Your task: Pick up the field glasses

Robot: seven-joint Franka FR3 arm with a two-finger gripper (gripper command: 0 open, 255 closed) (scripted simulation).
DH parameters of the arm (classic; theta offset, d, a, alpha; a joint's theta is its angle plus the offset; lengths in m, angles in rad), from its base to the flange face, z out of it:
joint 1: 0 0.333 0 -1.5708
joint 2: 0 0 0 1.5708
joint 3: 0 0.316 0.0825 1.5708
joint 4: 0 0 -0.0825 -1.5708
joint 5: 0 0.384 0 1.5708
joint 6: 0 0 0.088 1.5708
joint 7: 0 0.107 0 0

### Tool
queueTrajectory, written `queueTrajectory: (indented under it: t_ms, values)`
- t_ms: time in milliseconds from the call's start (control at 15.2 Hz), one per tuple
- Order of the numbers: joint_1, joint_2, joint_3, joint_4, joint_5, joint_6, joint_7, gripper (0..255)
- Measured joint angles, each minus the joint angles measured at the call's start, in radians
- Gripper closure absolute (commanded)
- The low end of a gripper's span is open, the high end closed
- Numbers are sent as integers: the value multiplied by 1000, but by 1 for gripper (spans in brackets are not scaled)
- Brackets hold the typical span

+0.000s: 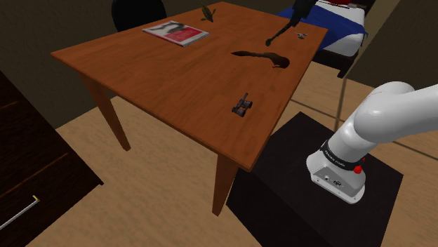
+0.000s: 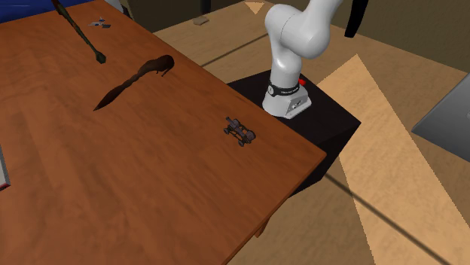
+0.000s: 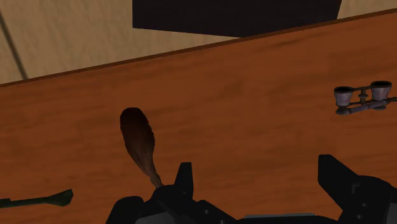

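On a brown wooden table [image 1: 161, 77], the field glasses [image 3: 362, 98] lay untouched beyond one fingertip, outside the gripper [image 3: 257, 172], whose fingers [image 3: 347, 184] stood wide apart and empty, apparently not yet aligned for grasping.

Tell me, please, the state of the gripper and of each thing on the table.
Gripper: open, holding nothing.
Field glasses: lying on the table near its edge, not held.
Magazine: closed, lying flat.
Brown feather-like thing: lying flat.
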Motion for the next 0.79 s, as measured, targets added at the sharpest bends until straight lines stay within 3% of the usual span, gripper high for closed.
queueTrajectory:
  t_ms: [330,792]
  values:
    - [-11,-25,71,-82,31,47,126,0]
    - [-28,-5,268,-198,125,157,444,0]
